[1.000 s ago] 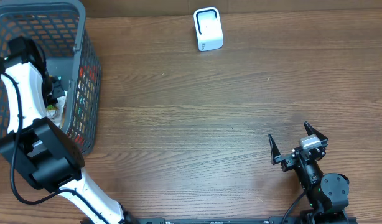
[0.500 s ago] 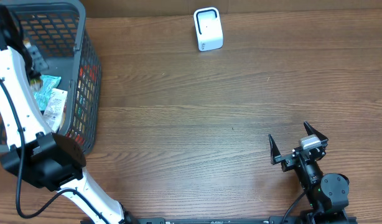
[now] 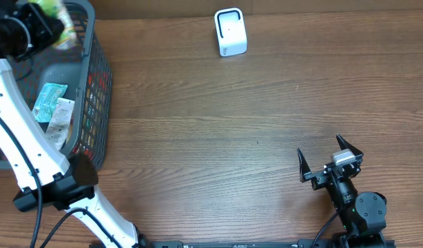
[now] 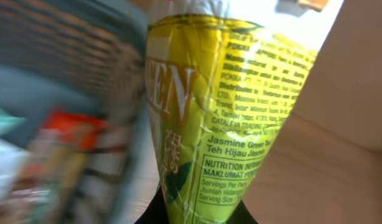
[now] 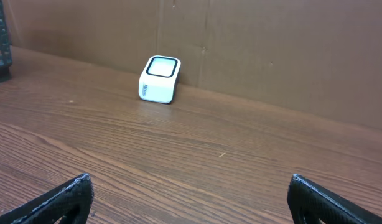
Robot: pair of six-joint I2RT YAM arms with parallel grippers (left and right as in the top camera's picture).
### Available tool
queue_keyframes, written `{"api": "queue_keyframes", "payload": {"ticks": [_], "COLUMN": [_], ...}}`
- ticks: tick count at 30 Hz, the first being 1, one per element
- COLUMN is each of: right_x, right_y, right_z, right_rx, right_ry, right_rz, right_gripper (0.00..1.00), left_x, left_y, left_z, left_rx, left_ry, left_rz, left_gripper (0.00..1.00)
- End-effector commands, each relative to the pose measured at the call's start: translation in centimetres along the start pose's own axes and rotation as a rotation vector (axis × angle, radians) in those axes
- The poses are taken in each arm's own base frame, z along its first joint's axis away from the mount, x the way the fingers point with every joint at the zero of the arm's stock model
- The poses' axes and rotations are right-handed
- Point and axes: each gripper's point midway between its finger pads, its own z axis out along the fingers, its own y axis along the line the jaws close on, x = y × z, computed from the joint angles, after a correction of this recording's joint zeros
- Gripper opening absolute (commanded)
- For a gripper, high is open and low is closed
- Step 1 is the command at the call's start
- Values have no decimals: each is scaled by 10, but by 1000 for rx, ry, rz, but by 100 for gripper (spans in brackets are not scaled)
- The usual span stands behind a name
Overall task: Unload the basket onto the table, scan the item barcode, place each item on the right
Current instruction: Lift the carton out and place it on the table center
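Yellow-green tea packet [image 4: 203, 112] is clamped in the left jaws over the basket [image 3: 98, 89]; right jaws stand open.

Yellow-green tea packet [image 4: 209, 118], close-up

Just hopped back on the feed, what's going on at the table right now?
The left gripper is shut on a yellow-green jasmine green tea drink, holding it above the far rim of the grey basket, where a few packets lie. The white scanner sits at the table's far edge, well away from the drink, so nothing is scanned yet. The right gripper rests open near the front edge, empty.
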Motion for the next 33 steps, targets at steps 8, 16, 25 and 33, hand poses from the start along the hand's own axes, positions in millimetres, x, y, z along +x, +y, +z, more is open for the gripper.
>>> {"api": "queue_keyframes", "payload": {"ticks": [8,16,25,33], "right_x": [2,2,2,2], "right_y": [0,0,0,0], "right_z": [0,0,0,0], "right_rx": [4,4,4,4], "right_ry": [-1,-1,-1,-1], "right_rz": [-2,-2,-2,-2], "right_gripper": [100,100,100,100], "left_x": [100,204,289,289], "left_y": [-163,-180,-167,-156], "left_z": [25,91,158,184], "left_rx": [318,-4,-145,-147], "left_ry": [270,465,587,559], "left_rz": [209,431,534,532], "left_gripper": [13,17,5,25]}}
